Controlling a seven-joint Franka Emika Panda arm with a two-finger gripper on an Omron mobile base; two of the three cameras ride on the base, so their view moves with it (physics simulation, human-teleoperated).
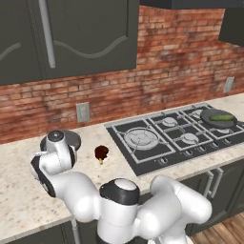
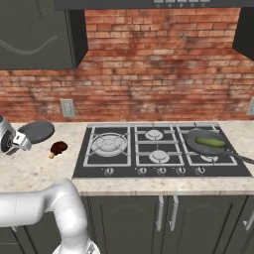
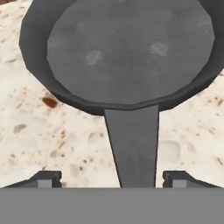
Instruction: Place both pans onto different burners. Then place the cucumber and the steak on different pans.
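Step in hand: fetching the second pan [image 3: 131, 57], which sits on the counter [image 3: 35, 131] at 9 o'clock of the cooktop [image 2: 163, 149]. Gripper [image 3: 112, 178] low in front of it, fingers spread either side of the handle [image 3: 133, 144], not yet pinching. Next: close, lift, carry to a free burner [image 2: 108, 144]. Other pan [image 2: 208, 141] holds the cucumber [image 2: 210, 142], at 3 o'clock. Steak [image 2: 58, 147] lies on the counter.

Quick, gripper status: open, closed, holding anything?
Gripper: open, holding nothing; its fingertips stand either side of the handle of the empty pan on the counter, not closed on it.
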